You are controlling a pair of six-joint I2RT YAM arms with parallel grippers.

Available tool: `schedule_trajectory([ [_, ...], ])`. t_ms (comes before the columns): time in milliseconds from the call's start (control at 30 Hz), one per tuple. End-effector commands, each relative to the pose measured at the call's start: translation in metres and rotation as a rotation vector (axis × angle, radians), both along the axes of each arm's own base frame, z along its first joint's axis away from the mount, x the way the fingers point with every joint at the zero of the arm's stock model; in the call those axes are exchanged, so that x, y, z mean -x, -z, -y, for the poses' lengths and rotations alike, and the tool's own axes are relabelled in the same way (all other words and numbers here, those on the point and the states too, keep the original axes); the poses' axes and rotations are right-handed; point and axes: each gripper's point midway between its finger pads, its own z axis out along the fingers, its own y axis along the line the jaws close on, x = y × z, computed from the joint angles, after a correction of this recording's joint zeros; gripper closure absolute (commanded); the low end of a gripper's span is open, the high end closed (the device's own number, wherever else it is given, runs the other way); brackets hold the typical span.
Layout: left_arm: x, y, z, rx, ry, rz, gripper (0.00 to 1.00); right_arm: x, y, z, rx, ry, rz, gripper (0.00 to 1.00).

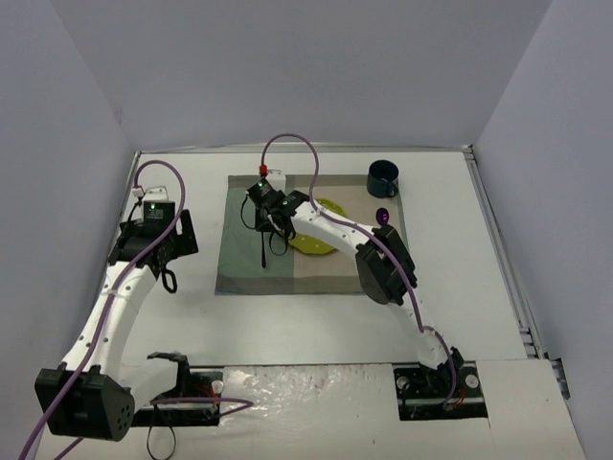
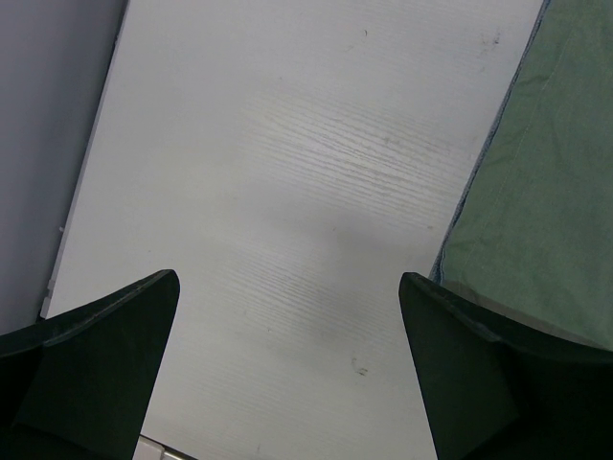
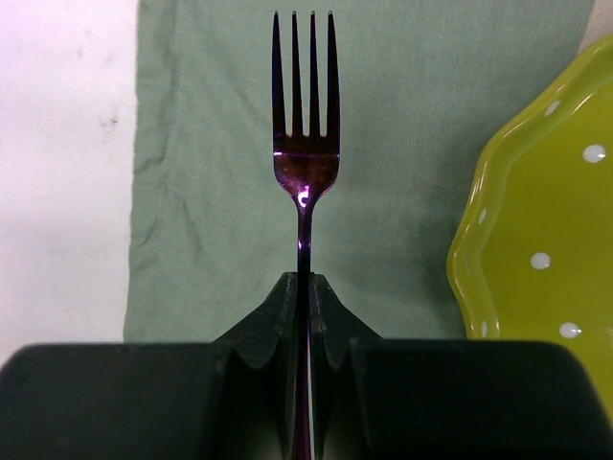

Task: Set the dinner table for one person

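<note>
1. Hovering over bare dinner table, left gripper has its fingers spread wide; mat edge sits at its 3 o'clock.
2. Right gripper pinches the fork over the mat's green half, plate rim at 3 o'clock, apart.

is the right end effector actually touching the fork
Touching. The right wrist view shows the right end effector shut on the fork: both fingers press against the handle from either side, with no gap between them and the metal.
</note>
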Motion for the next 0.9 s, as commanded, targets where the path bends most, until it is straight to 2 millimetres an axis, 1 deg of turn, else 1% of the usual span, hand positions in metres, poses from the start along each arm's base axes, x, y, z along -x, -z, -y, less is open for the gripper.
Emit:
schedule_trajectory([
  [0,-0.007,-0.018,-0.005,-0.004,-0.03,0.075,0.03,-0.015,-0.021,-0.016,-0.078,0.059,0.06,1.0],
  [67,-0.007,-0.018,-0.005,-0.003,-0.03,0.075,0.03,-0.014,-0.015,-0.018,-0.078,0.059,0.05,1.0],
  [233,-0.008,-0.018,-0.004,-0.001,-0.027,0.076,0.03,-0.009,0.015,-0.019,-0.067,0.067,-0.002,1.0],
  [367,-0.007,-0.017,-0.005,-0.001,-0.028,0.074,0.03,-0.005,0.028,-0.023,-0.079,0.068,-0.027,1.0],
  [433,-0.007,-0.017,-0.005,0.0,-0.028,0.073,0.03,-0.004,0.028,-0.026,-0.085,0.062,-0.028,1.0],
  [567,-0.008,-0.018,-0.005,0.0,-0.027,0.078,0.03,-0.003,0.032,-0.027,-0.07,0.052,-0.024,1.0],
  [733,-0.008,-0.017,-0.005,0.004,-0.028,0.075,0.03,0.0,0.039,-0.03,-0.091,0.062,-0.05,1.0],
  [867,-0.008,-0.016,-0.005,0.006,-0.026,0.073,0.03,-0.001,0.037,-0.032,-0.097,0.071,-0.04,1.0],
])
